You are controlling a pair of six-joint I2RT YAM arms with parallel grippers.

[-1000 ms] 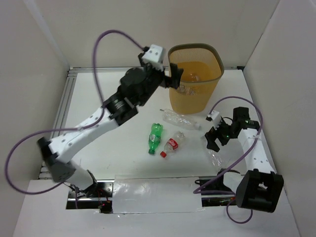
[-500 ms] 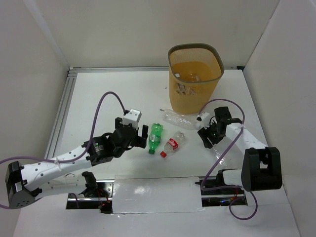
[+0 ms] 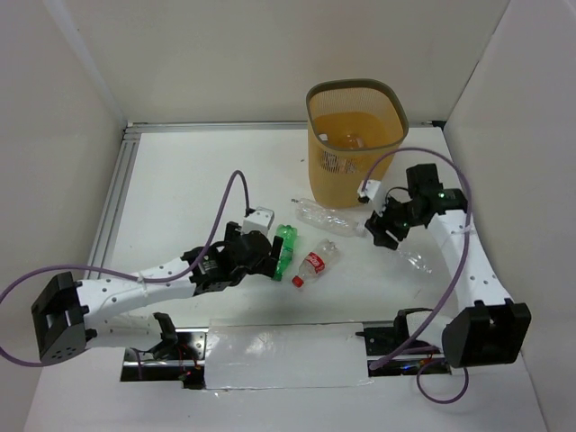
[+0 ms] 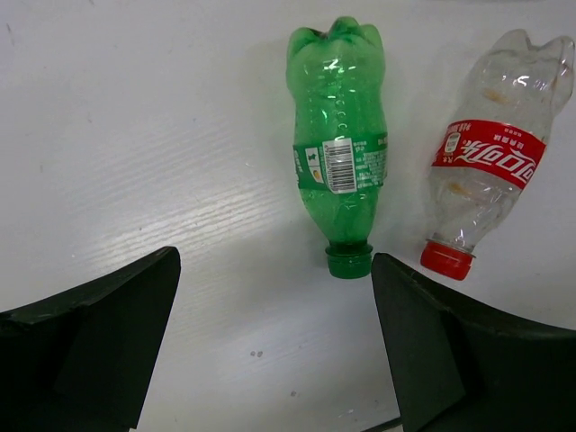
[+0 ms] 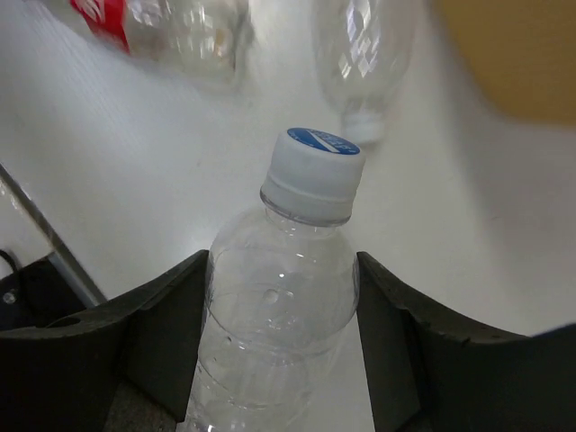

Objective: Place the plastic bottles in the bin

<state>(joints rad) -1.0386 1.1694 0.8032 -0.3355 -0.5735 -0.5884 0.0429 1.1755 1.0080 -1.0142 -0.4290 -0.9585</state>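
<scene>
My right gripper (image 5: 281,270) grips a clear capped bottle (image 5: 279,342); my left gripper (image 4: 274,265) is spread wide, holding nothing.
My right fingers (image 5: 171,315) press both sides of the bottle below its neck, cap pointing away. The green bottle (image 4: 339,153) lies on the table (image 4: 135,135) just ahead of my left gripper, cap towards me. The red-labelled bottle (image 4: 486,171) lies just beside it. Farther on, another clear bottle (image 3: 328,216) lies near the foot of the bin (image 3: 351,184).
</scene>
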